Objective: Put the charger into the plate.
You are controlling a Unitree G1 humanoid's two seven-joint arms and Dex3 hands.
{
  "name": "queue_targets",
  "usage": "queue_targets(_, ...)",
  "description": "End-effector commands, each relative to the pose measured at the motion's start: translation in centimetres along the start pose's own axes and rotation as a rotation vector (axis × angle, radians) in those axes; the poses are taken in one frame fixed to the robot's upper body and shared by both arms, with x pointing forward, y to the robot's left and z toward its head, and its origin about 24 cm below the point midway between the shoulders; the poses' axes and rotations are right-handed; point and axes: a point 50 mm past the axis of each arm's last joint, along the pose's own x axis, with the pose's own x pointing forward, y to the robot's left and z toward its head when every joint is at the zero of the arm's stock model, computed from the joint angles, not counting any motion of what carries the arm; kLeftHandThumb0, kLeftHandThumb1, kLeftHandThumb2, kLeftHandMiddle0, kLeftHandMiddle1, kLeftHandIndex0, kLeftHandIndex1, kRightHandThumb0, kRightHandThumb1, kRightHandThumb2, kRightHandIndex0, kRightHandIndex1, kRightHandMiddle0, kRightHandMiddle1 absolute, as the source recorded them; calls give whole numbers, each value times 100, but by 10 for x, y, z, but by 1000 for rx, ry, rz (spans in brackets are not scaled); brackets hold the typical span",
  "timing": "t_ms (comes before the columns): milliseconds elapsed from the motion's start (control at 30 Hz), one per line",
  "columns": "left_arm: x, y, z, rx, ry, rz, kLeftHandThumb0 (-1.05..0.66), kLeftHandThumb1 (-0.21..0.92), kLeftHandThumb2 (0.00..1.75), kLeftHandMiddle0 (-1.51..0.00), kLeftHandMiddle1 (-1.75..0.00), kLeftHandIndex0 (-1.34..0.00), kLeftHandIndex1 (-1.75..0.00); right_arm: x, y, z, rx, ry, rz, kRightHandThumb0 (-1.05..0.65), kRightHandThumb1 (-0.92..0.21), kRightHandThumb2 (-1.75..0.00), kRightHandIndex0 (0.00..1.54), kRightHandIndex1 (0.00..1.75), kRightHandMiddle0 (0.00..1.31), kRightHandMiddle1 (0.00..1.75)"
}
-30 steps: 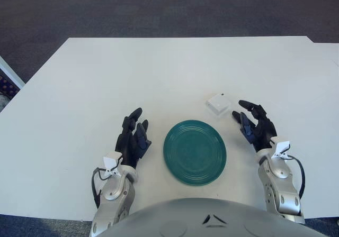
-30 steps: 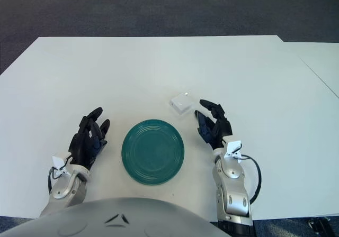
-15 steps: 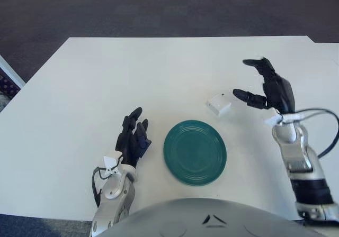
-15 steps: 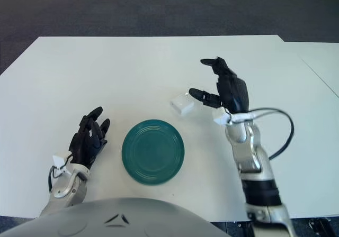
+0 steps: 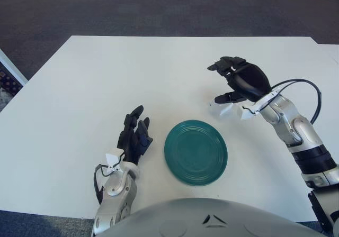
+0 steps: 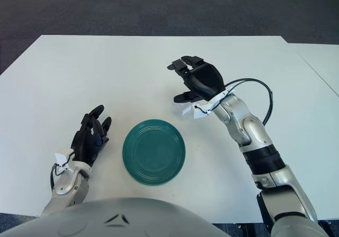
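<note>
With the charger (image 5: 226, 109) lying on the table (image 5: 79, 89) just beyond the plate (image 5: 195, 152), largely hidden beneath the spread-fingered right hand (image 5: 241, 81), the fingers are best lowered squarely around it before closing.

Table (image 5: 95, 83): white, matte top, fills most of the view, far edge straight. Second white surface (image 5: 329, 51): abuts its far right corner. Floor (image 5: 159, 7): dark grey-blue carpet, beyond the far edge. Patterned dark strip (image 5: 6, 81): left margin, beside a white edge. Lighting: even, soft shadows.
</note>
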Motion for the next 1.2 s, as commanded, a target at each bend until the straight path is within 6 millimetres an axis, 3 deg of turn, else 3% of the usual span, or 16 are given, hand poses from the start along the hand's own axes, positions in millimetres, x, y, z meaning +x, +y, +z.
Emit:
queue_targets(0, 0, 0, -6, 18, 33, 2, -94, 92, 89, -27, 0, -6, -74, 1, 13, -5, -39, -9, 83, -80, -92, -42, 24, 0, 0, 66)
queue_targets(167, 0, 1, -5, 17, 30, 5, -95, 92, 89, -27, -1, -8, -75, 3, 28, -12, -51, -17, 142, -81, -92, -46, 23, 0, 0, 64)
queue_targets(767, -3, 1, -3, -14, 25, 14, -92, 92, 89, -30, -2, -5, -74, -1, 50, -5, 16, -15, 191, -83, -92, -52, 23, 0, 0, 62)
queue_targets(1167, -1, 1, -2, -16, 27, 14, -93, 92, 89, -28, 0, -4, -73, -6, 67, -11, 70, 20, 271, -84, -92, -51, 23, 0, 0, 59)
